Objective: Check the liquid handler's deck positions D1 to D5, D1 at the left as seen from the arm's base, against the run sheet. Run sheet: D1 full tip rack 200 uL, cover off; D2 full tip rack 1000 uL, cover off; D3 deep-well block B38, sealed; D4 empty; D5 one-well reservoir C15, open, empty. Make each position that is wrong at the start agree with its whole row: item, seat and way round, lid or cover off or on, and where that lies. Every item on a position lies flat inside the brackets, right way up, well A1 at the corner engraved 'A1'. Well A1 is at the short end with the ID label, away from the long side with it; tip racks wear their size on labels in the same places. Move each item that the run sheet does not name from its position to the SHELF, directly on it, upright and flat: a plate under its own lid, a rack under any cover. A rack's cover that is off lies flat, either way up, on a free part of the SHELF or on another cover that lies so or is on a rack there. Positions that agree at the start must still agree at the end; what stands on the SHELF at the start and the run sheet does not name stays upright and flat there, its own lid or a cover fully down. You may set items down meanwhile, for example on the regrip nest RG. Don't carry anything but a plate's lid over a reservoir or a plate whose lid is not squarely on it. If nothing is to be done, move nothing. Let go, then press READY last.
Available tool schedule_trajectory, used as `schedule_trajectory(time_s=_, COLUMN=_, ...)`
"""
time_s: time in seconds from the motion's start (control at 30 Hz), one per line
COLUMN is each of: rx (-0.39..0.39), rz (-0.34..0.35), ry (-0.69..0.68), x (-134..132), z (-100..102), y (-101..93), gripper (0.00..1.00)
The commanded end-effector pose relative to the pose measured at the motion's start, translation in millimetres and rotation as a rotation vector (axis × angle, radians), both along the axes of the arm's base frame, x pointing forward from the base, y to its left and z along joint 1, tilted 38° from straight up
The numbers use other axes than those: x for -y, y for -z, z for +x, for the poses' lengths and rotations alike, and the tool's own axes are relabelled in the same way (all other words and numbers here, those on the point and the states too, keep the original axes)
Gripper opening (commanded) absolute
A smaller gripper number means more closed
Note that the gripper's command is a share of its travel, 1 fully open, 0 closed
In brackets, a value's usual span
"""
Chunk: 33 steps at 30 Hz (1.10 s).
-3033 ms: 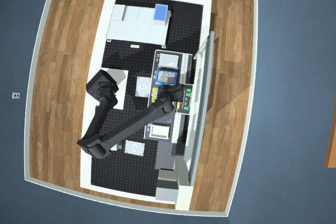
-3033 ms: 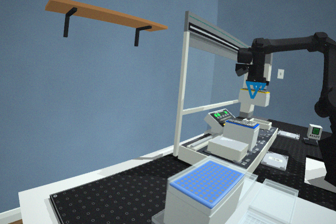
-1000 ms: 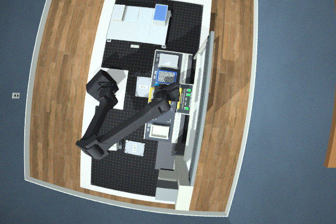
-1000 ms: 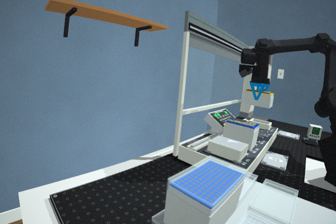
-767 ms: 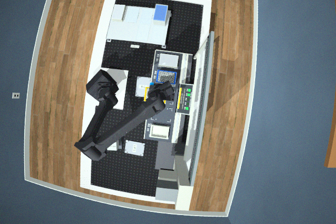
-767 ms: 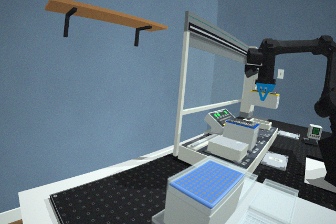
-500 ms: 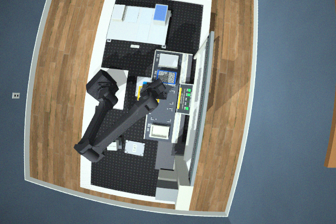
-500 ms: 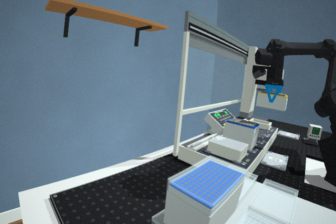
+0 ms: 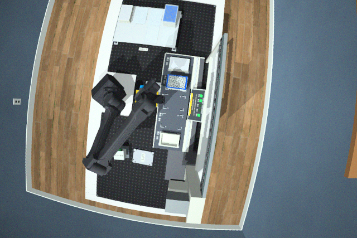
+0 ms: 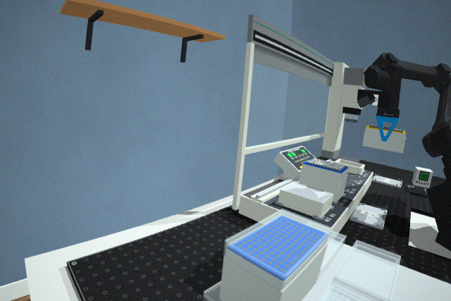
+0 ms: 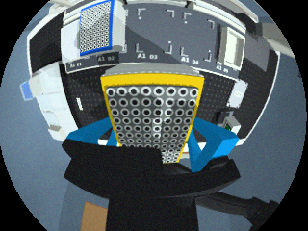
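Yellow tip rack (image 10: 383, 140) clamped in end effector (image 10: 385, 128), aloft.

Boxy black arm (image 9: 115, 137), blue gripper (image 10: 385, 130) fingers

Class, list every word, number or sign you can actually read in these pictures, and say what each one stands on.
"READY": on the small white button box with a green square.
Engraved marks along the grey deck's front edge: "A1 D1", "A1 D2", "A1 D3", "A1 D4", "A1 D5".
Green-lit control panel: labels too small to read.
Small white label by the white shelf platform: unreadable.
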<state>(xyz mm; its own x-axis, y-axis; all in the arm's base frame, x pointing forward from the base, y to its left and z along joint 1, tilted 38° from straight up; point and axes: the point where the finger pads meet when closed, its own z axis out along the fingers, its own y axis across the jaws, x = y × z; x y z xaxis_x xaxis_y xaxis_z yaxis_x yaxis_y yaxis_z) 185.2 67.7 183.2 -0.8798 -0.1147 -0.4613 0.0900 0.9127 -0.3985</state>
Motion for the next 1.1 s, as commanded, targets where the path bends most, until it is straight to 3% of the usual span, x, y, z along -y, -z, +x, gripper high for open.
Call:
schedule_trajectory(time_s=0.0, rx=0.027, rz=0.028, ry=0.027, x=-2.3, z=-16.8, y=1.3, gripper=0.0)
schedule_trajectory(time_s=0.1, rx=0.047, rz=0.052, ry=0.027, x=-13.7, z=-9.0, y=-15.0, gripper=0.0)
schedule_trajectory(time_s=0.17, rx=0.039, rz=0.045, ry=0.031, x=-8.1, z=-10.7, y=-6.6, gripper=0.0)
schedule_trajectory(time_s=0.53, rx=0.039, rz=0.045, ry=0.031, x=-8.0, z=-10.6, y=-6.6, gripper=0.0)
schedule_trajectory(time_s=0.67, rx=0.026, rz=0.02, ry=0.042, x=20.4, z=-17.9, y=-6.5, gripper=0.0)
schedule_trajectory(time_s=0.73, rx=0.04, rz=0.038, ry=0.042, x=25.8, z=-16.5, y=-18.7, gripper=0.0)
schedule_trajectory(time_s=1.07, rx=0.051, rz=0.052, ry=0.043, x=53.2, z=-19.8, y=-31.2, gripper=0.0)
